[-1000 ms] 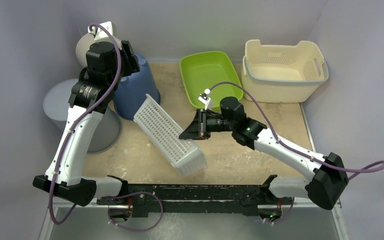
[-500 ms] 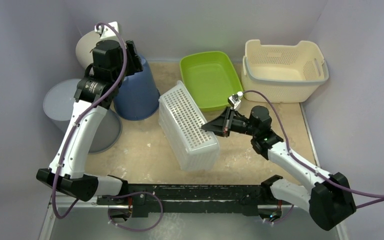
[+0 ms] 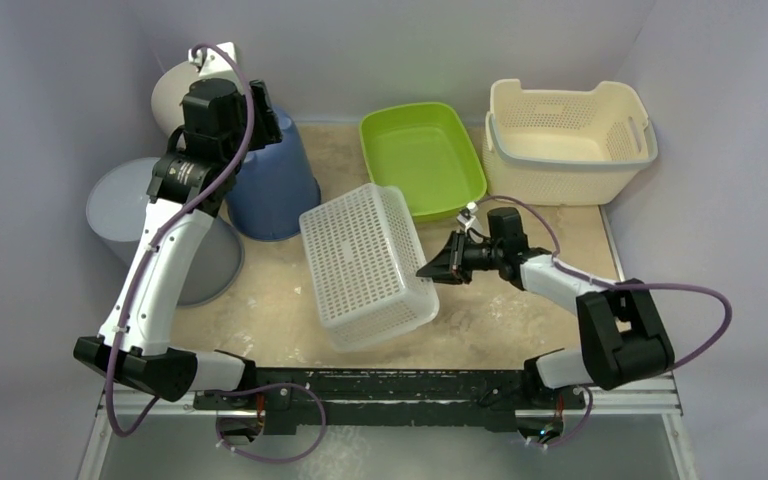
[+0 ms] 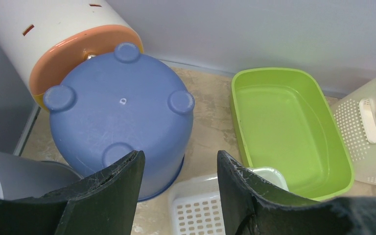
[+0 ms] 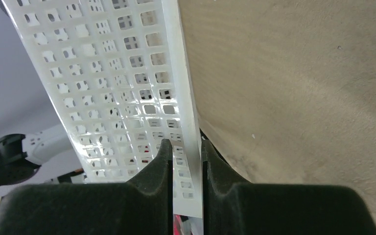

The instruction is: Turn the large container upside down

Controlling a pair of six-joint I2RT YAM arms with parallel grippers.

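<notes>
Fingers (image 5: pixel 162 161) of right gripper (image 3: pixel 442 268) pinched tight on rim of large white mesh container (image 3: pixel 365 265), bottom facing up, just in front of green tray (image 3: pixel 422 108). Left gripper (image 4: pixel 180 159) spread wide, holding nothing, above upturned blue bucket (image 4: pixel 117 107), left of green tray.

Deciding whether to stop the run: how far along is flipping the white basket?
Mostly done: the white basket shows its perforated base upward in the overhead view. In hand: the right pincer is shut on its rim. Left: set it flat on the table and let go; whether it already lies flat cannot be told. The left pincer hangs open above the blue bucket, uninvolved.
</notes>
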